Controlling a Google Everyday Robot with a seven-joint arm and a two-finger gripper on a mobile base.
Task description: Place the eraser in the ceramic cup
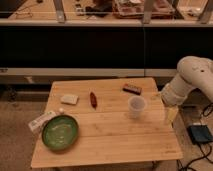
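- At the table's [115, 137] right edge: gripper [171, 115], fingers pointing down, to the right of the cup [136, 106] and apart from it. Jaws spread wide, nothing in them.
- Eraser?
- Eraser [132, 89] lies flat on the table near the far edge, just behind the cup from the camera's side. Not touching the cup, well apart from the gripper.
- So progress?
- Basically nothing done, as I read it. No grasp, no lift, cup looks empty as far as I can see. Left to do: reach to the eraser, pick it up, carry it over the cup, drop it in.
- Orientation of the eraser?
- Long axis runs roughly left to right across the view, right end dipping slightly toward the camera. Reddish-brown face up. Jaws would likely close across the short side.
- Cup?
- Upright, mouth up. The eraser looks about as long as the mouth is wide, so it may need tipping end-down to go in; that's my guess.
- Clutter?
- Red stick [93, 99], white pad [70, 99] and green bowl [60, 132] sit on the left half, away from the route.
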